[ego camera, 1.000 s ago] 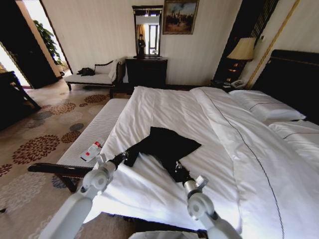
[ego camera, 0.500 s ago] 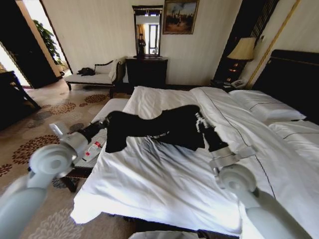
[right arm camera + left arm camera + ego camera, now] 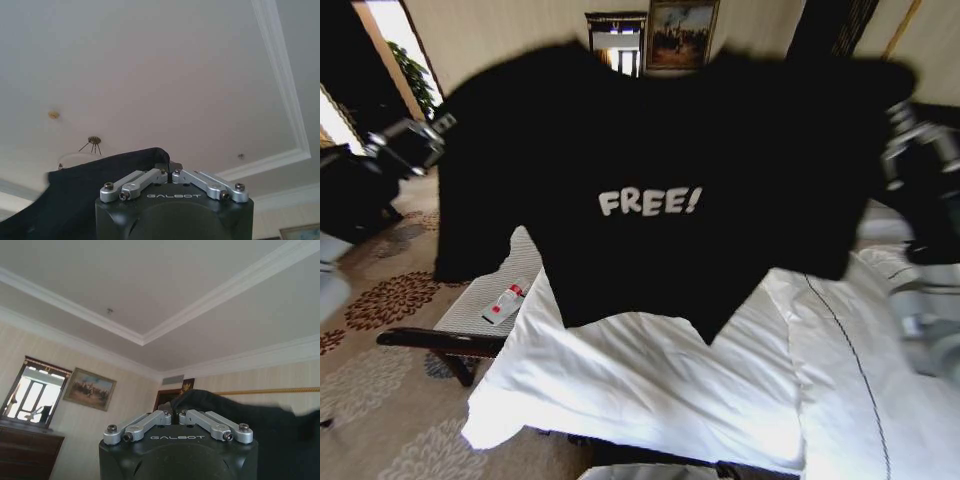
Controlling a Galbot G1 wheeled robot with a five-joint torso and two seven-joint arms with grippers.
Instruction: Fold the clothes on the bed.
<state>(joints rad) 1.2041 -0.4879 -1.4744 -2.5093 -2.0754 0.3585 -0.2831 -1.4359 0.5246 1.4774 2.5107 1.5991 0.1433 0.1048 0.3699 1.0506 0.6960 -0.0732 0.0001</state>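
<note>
The clothes, one black T-shirt with white "FREE!" lettering, hang spread wide in the air above the bed. My left gripper is raised at the shirt's left shoulder and my right gripper at its right shoulder. In the left wrist view the left gripper is shut on a bunch of the black fabric, with the ceiling behind. The right wrist view has the right gripper shut on the shirt's edge. The shirt's hem hangs just above the white duvet.
A padded bench stands along the bed's left side with a red and white bottle on it. Patterned carpet lies to the left. A pillow shows at the right behind the shirt.
Both arms have swung up and apart, lifting the T-shirt from low over the bed to hang spread in front of the head camera.
</note>
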